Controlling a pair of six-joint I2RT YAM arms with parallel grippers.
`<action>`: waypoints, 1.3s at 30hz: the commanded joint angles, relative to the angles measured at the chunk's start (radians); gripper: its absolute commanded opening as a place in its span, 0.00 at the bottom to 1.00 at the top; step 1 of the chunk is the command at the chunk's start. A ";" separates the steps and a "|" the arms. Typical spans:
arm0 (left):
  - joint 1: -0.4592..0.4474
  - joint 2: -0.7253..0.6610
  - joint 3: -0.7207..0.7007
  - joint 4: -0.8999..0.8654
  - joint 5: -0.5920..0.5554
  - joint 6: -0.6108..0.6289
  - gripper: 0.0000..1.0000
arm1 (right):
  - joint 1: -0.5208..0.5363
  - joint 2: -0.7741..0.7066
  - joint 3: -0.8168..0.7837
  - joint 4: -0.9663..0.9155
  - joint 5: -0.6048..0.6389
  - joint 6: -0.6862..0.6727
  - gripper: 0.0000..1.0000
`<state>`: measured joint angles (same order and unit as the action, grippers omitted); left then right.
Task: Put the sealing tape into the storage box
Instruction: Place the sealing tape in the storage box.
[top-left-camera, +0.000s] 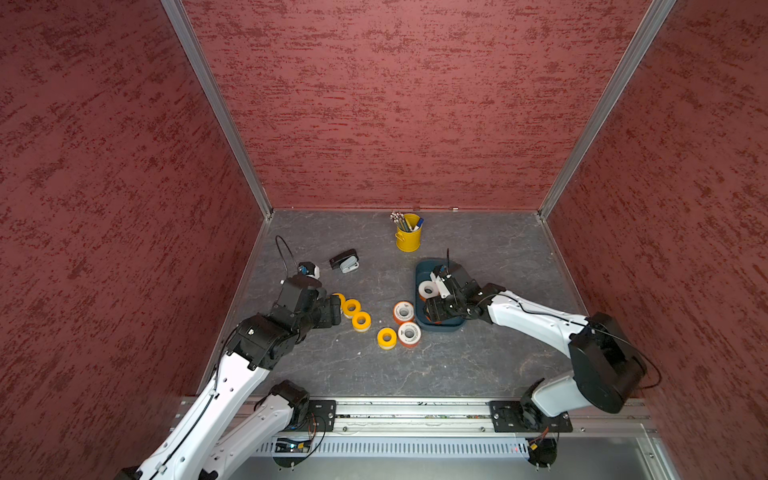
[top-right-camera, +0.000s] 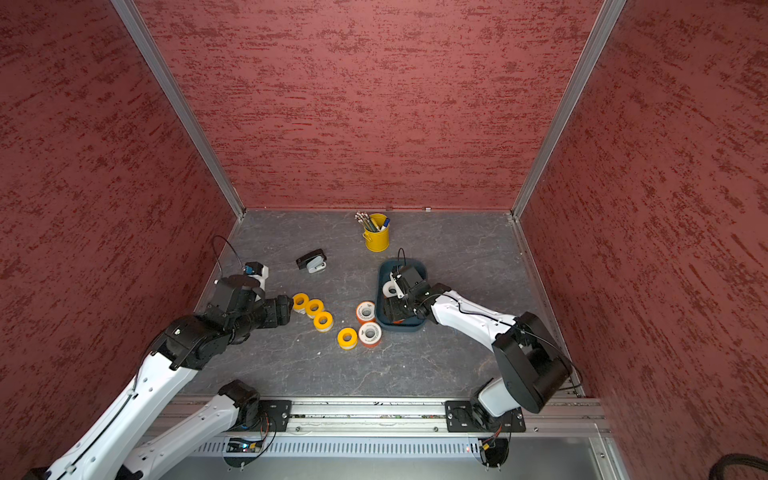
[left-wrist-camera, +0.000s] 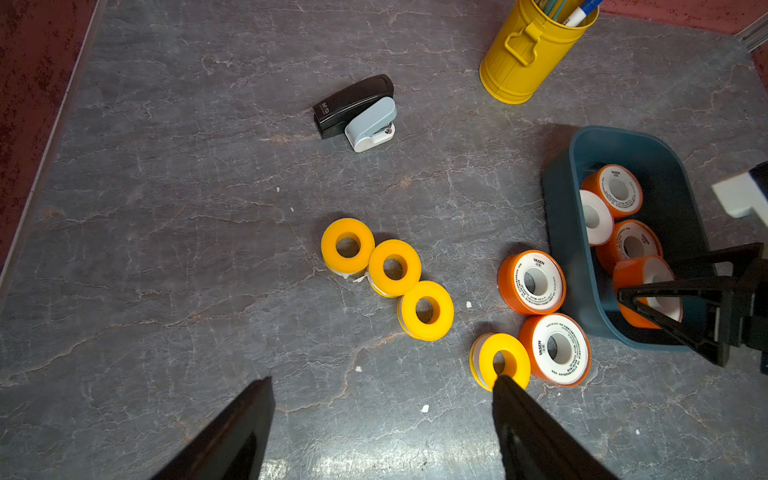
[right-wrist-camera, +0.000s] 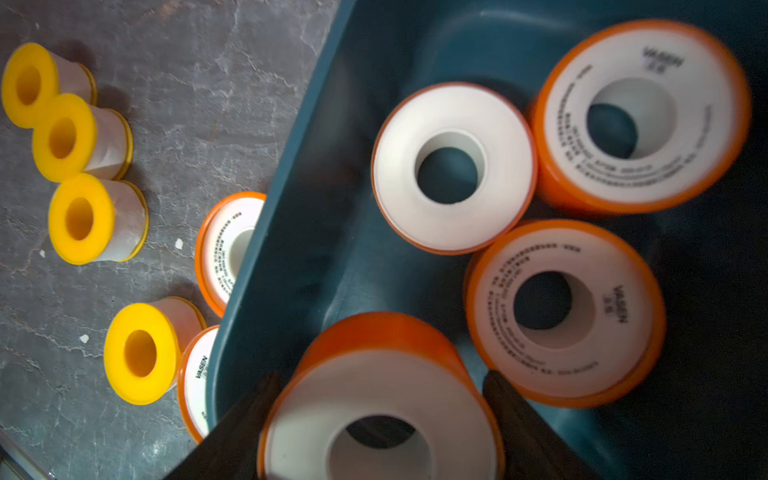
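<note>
Dark teal storage box (left-wrist-camera: 567, 232), rounded corners, holding four orange-sided sealing tape rolls (left-wrist-camera: 627, 199). Two more orange rolls (left-wrist-camera: 550, 282) lie flat just beside it. Nearby, four smaller yellow rolls (left-wrist-camera: 409, 270), three touching in a diagonal row.

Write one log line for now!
right fingers: grip orange roll inside storage box | left fingers: open, empty | table: four yellow rolls, two orange rolls

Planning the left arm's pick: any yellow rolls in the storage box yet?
No, all four yellow rolls lie on the table; the storage box holds only orange rolls.
</note>
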<state>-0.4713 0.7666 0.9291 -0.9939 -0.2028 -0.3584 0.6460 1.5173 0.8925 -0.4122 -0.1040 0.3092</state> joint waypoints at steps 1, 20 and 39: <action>0.005 0.002 -0.006 0.015 0.005 0.009 0.86 | -0.003 0.023 0.006 0.036 -0.028 0.011 0.66; 0.005 0.011 -0.007 0.018 0.014 0.010 0.86 | -0.003 0.104 0.074 0.042 0.034 -0.008 0.78; 0.006 0.001 -0.005 0.011 -0.003 0.006 0.89 | -0.003 -0.090 -0.026 0.086 0.091 -0.005 0.83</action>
<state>-0.4713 0.7795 0.9291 -0.9939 -0.1921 -0.3584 0.6460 1.4937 0.9020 -0.3588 -0.0711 0.3061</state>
